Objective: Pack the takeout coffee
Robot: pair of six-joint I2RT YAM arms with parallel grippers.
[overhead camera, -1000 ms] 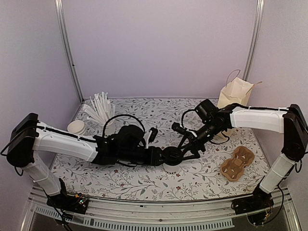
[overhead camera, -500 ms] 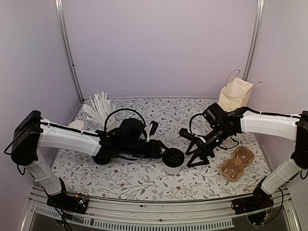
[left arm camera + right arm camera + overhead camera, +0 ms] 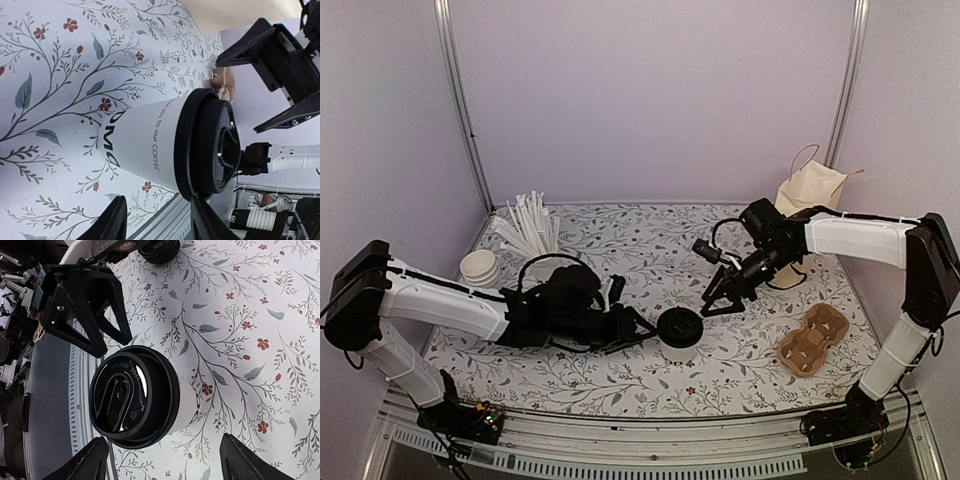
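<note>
The takeout coffee [image 3: 680,331], a white paper cup with dark lettering and a black lid, stands upright on the floral table between the two arms. My left gripper [image 3: 642,335] lies low just left of it, open, its fingertips short of the cup. In the left wrist view the takeout coffee [image 3: 160,142] sits beyond my left gripper [image 3: 160,225], untouched. My right gripper [image 3: 716,302] hovers open just up and right of the lid. The right wrist view looks down on the lid [image 3: 131,397], which lies ahead of my right gripper [image 3: 167,465] and free of its fingers.
A brown cardboard cup carrier [image 3: 813,340] lies at the front right. A tan paper bag [image 3: 808,195] stands at the back right. Stacked lidless white cups [image 3: 478,268] and a cup of white sticks [image 3: 530,232] stand at the back left.
My left gripper has drawn back leftward off the cup, which stays standing. My right gripper has pulled up and away from the lid, and both sets of jaws have narrowed a little.
</note>
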